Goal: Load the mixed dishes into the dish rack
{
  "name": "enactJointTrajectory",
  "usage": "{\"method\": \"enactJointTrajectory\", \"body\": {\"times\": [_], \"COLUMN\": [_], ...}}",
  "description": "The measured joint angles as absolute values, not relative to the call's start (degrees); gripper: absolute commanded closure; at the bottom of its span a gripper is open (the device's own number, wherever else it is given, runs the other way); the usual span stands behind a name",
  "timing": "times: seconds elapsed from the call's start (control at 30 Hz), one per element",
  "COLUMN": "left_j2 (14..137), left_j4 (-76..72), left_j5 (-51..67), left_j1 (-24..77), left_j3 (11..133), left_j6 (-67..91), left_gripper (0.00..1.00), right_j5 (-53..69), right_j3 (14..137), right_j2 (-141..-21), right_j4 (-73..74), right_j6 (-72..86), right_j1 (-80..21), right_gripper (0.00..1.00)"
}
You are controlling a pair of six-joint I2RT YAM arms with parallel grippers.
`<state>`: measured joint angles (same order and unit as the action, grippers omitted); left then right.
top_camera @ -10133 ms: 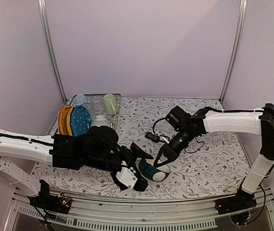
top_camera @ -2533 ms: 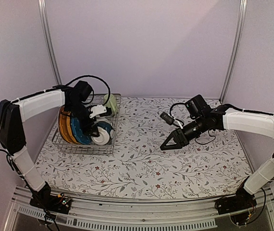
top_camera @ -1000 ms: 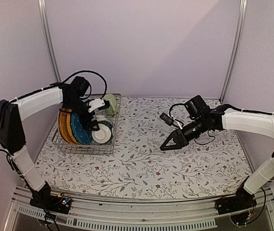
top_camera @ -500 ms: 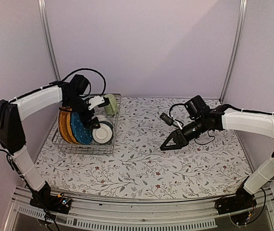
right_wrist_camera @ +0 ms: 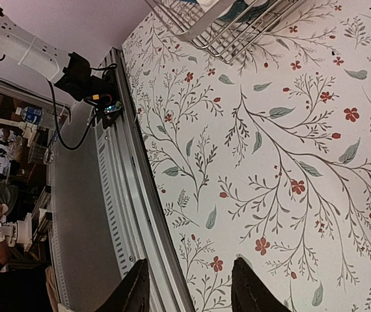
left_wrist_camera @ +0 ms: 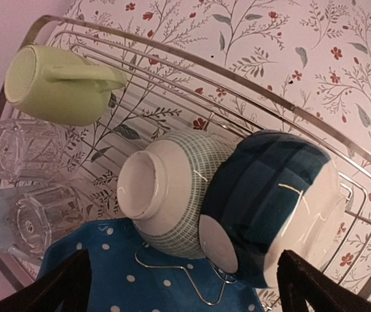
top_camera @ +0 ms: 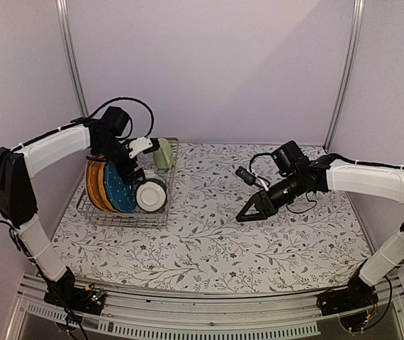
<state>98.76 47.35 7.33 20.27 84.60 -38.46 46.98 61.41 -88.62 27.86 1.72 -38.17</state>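
The silver wire dish rack stands at the table's back left. It holds upright scalloped plates, two bowls on their sides and a pale yellow-green mug. In the left wrist view I see the dark teal bowl, a white-and-green bowl, the blue dotted plate, the mug and clear glasses. My left gripper hovers open and empty above the bowls. My right gripper is open and empty over the tablecloth right of centre.
The floral tablecloth covers the table. The rack's corner shows at the top of the right wrist view. The metal front rail runs along the table's near edge. Upright frame posts stand at the back corners.
My left gripper has let go of the dark teal bowl, now lying in the rack, and has risen up and back. The right arm has barely moved.
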Motion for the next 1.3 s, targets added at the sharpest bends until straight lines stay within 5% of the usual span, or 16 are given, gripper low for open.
{"method": "enactJointTrajectory", "body": {"times": [0.4, 0.5, 0.63, 1.3], "left_j2": [87.7, 83.6, 79.2, 59.1], "left_j4": [40.8, 36.3, 28.4, -2.3], "left_j5": [8.8, 7.3, 3.6, -7.1], "left_j1": [20.3, 20.2, 20.2, 16.8], "left_j3": [82.3, 79.6, 74.7, 51.4], "left_j6": [-32.3, -27.0, -16.3, 14.8], "left_gripper": [0.00, 0.00, 0.00, 0.00], "right_j5": [41.4, 35.5, 24.9, -9.7], "right_j3": [61.5, 62.3, 64.9, 68.5], "right_j2": [-88.2, -87.1, -85.4, -73.2], "right_j4": [28.6, 29.4, 29.5, 23.2], "right_j6": [2.3, 3.3, 5.4, 8.6], "right_j1": [-38.2, -38.2, -38.0, -37.1], "right_gripper": [0.44, 0.32, 0.02, 0.01]}}
